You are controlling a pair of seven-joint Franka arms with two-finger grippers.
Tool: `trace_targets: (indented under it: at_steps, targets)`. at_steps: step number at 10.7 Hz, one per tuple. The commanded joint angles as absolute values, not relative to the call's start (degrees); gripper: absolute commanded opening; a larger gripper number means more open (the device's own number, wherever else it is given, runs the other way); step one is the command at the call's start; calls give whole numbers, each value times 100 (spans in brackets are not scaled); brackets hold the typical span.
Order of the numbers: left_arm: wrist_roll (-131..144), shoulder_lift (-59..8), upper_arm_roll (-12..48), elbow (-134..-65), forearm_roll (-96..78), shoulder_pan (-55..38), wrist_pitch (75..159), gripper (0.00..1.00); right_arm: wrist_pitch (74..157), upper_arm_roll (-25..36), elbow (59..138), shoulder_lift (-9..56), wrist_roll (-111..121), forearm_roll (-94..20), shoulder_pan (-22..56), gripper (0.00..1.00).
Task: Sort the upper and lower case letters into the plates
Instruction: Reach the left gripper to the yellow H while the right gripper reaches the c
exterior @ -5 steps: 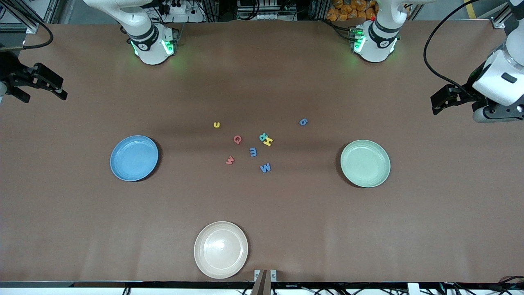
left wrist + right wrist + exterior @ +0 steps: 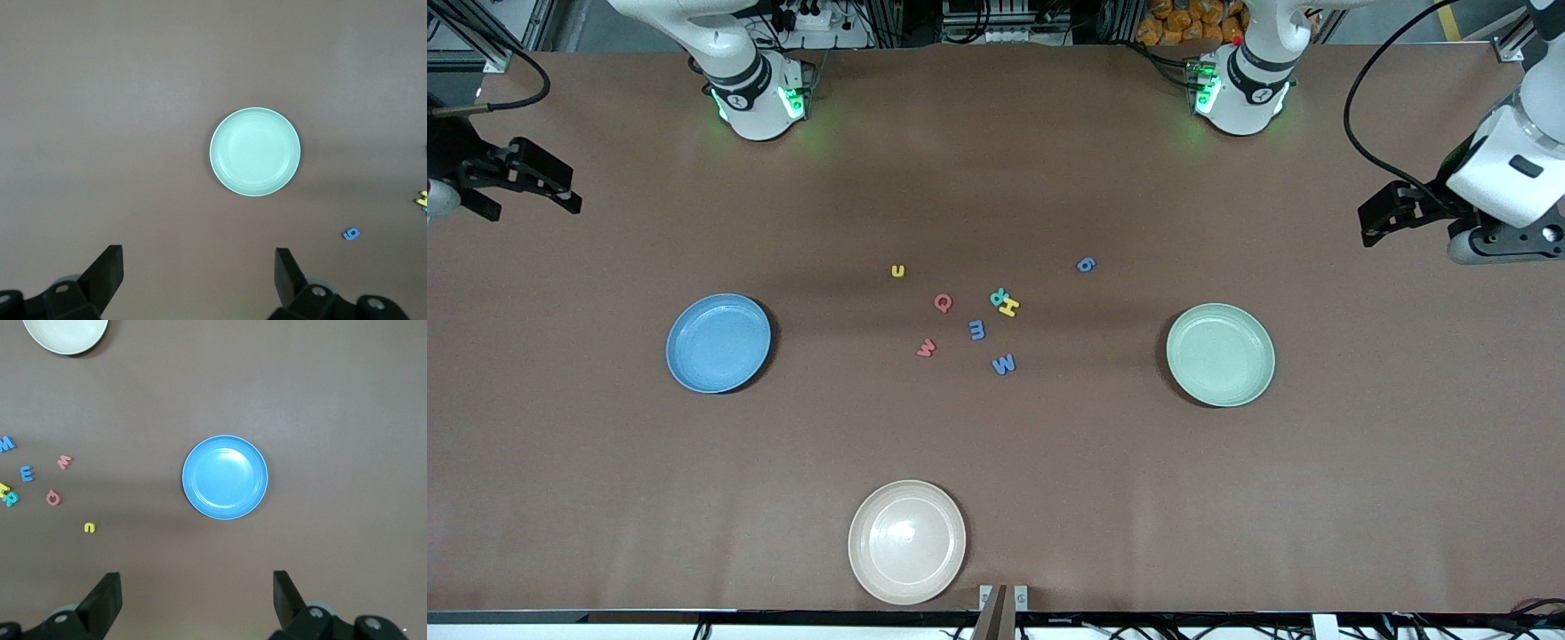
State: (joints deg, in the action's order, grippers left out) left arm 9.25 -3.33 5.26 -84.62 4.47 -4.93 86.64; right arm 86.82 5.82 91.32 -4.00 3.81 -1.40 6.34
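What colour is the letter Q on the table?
The Q is red, seen best in the front view.

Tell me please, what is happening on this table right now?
Nothing is handled yet. All the toy letters lie loose on the table between the blue plate and the pale green plate; both plates are empty. The left gripper and the right gripper hang open at the table's two ends, holding nothing.

Between the blue plate (image 2: 718, 343) and the pale green plate (image 2: 1220, 355), the toy letters themselves read u (image 2: 898, 271), Q (image 2: 943, 303), R (image 2: 998, 296), H (image 2: 1009, 308), m (image 2: 977, 330), w (image 2: 926, 348), W (image 2: 1004, 364) and g (image 2: 1085, 264).
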Motion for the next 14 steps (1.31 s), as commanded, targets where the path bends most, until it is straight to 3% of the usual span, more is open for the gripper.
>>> trace_targets:
  at_steps: [1, 4, 10, 14]
  targets:
    - [966, -430, 763, -8525, 492, -772, 8657, 100, 8491, 589, 9044, -343, 457, -141, 659, 100]
    - [2316, -939, 1361, -8508, 527, -1062, 8814, 100, 8464, 589, 9053, -351, 448, -141, 685, 100]
    - [3005, -1739, 1415, -8561, 325, -1546, 9675, 100, 8543, 571, 9255, -378, 431, -185, 686, 100]
    - [4110, -2363, 1424, -8692, 334, -1827, 10739, 100, 8709, 536, 9482, -369, 378, -193, 721, 100]
